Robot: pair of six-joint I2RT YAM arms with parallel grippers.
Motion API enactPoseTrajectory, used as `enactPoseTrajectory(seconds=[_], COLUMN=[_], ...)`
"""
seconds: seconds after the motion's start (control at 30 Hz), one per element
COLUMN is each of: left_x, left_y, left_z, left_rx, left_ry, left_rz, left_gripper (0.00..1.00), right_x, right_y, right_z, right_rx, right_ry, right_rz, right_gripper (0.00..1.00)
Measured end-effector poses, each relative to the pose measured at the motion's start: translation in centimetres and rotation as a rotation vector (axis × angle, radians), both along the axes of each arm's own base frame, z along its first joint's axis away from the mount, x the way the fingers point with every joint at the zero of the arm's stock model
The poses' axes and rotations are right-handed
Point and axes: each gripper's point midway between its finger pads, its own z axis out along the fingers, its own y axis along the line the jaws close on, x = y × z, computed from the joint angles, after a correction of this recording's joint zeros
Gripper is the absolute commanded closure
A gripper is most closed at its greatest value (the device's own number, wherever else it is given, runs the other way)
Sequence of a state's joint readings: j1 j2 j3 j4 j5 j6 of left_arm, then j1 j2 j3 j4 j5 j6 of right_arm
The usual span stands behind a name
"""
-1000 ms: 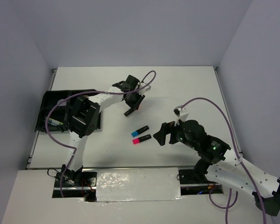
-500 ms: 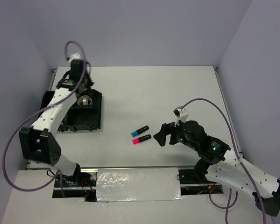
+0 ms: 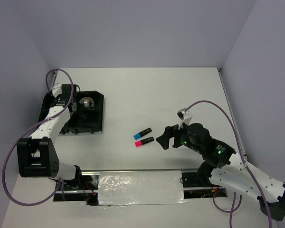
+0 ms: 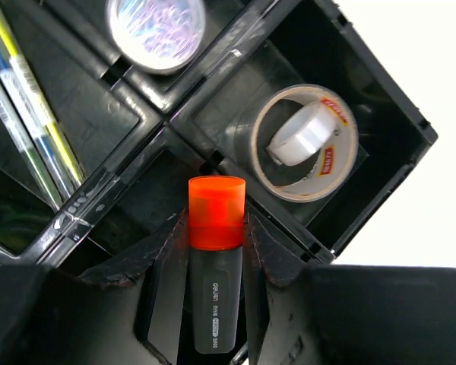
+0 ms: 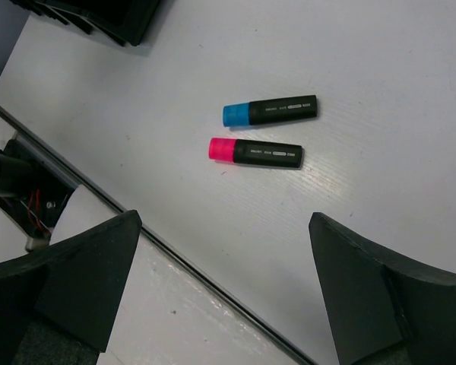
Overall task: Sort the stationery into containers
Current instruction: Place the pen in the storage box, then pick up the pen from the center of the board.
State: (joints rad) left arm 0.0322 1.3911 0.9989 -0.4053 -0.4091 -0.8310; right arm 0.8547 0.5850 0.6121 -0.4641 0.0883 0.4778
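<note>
Hanging over the black tray (image 4: 380, 106), the left gripper (image 4: 216, 228) is closed on the black barrel of an orange-capped highlighter (image 4: 215, 258), whose cap projects past the fingertips, over where the dividers meet. White print runs along the barrel, too small to be read with certainty. Left of the jaws, thin pens (image 4: 30, 114) are laid in one compartment. Ahead of the jaws a round tub of small coloured clips is seen in another. Ahead and to the right, a tape roll (image 4: 304, 188) with red-and-yellow lettering on its core is lodged in a third, with a smaller white roll (image 4: 304, 133) inside it.

The right gripper (image 5: 224, 228) is spread wide above the table (image 5: 380, 76), holding nothing. Ahead of its jaws, a blue-capped highlighter (image 5: 270, 111) and a pink-capped highlighter (image 5: 256, 153) are laid side by side, close but apart, caps to the left, their white print unreadable.
</note>
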Motion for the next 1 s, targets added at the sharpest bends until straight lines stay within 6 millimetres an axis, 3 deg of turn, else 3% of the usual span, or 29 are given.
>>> enactPoseTrajectory(seconds=[0.17,0.27,0.37,0.5,0.6,0.7,0.77,0.83,0.9,1.0], left_x=[-0.7,-1.5,-1.7,-1.1,1.0,3.8,4.1,2.4,-0.1,-3.8], left_y=[0.0,-0.1,-0.3,-2.0,-7.5,-16.4,-22.9,-28.9,-33.3,-37.6], left_z=[-0.9,-1.0,0.1,2.9,6.4,10.8,11.6,10.1,7.3,1.6], left_rx=[-0.018,-0.024,-0.032,-0.040,-0.033,0.009,0.053,0.096,0.140,0.191], left_ry=[-0.001,-0.013,-0.049,-0.129,-0.187,-0.258,-0.276,-0.247,-0.183,-0.041], left_rz=[0.030,0.033,0.024,-0.087,-0.365,-0.725,-0.954,-1.159,-1.325,-1.520], left_gripper=[0.45,0.12,0.01,0.01,0.04,0.06,0.06,0.06,0.07,0.08], right_x=[0.0,0.1,0.3,0.8,1.2,1.7,1.8,1.7,1.5,1.1], right_y=[0.2,0.3,0.6,0.9,0.5,-0.2,-0.7,-1.2,-1.8,-2.4], right_z=[-0.3,-0.8,-1.6,-3.1,-4.0,-3.6,-2.8,-1.8,-0.6,1.0], right_rx=[-0.005,-0.014,-0.034,-0.080,-0.105,-0.094,-0.069,-0.033,0.006,0.047], right_ry=[0.008,0.017,0.036,0.074,0.101,0.098,0.086,0.064,0.039,0.010], right_rz=[0.006,0.007,0.010,-0.006,-0.050,-0.111,-0.146,-0.170,-0.184,-0.193], right_gripper=[0.00,0.00,0.00,0.00,0.00,0.00,0.00,0.00,0.00,0.00])
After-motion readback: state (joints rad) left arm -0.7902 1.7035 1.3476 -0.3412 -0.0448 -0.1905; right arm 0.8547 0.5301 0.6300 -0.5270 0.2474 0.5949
